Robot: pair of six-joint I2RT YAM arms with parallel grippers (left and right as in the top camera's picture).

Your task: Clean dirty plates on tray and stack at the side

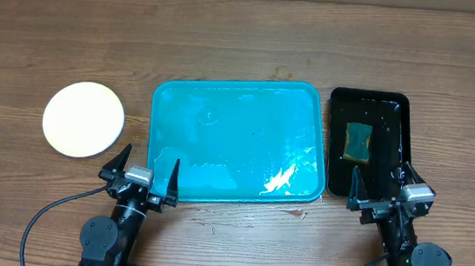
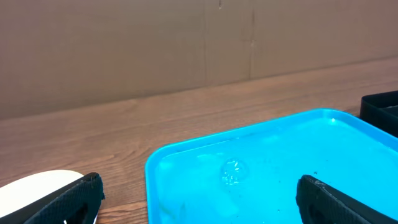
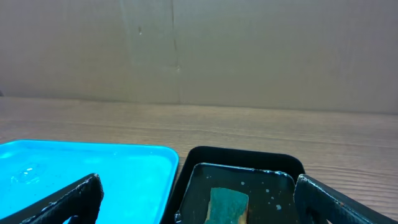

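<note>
Left gripper (image 1: 149, 161) stands with jaws wide apart and nothing between them, at the near left corner of the tray (image 1: 164, 100); right gripper (image 1: 380, 178) likewise spread and bare, over the near end of the black tray (image 1: 402, 101). From overhead, the tray lies mid-table, wet and shining; the plates (image 1: 83, 118) sit on the table well left of it, seen as one pale disc, number untellable; a sponge (image 1: 358, 141) lies in the black tray. Left wrist: fingers (image 2: 68, 200) apart, a plate edge behind the left one, tray ahead. Right wrist: fingers (image 3: 65, 200) apart, sponge between, tray at left.
</note>
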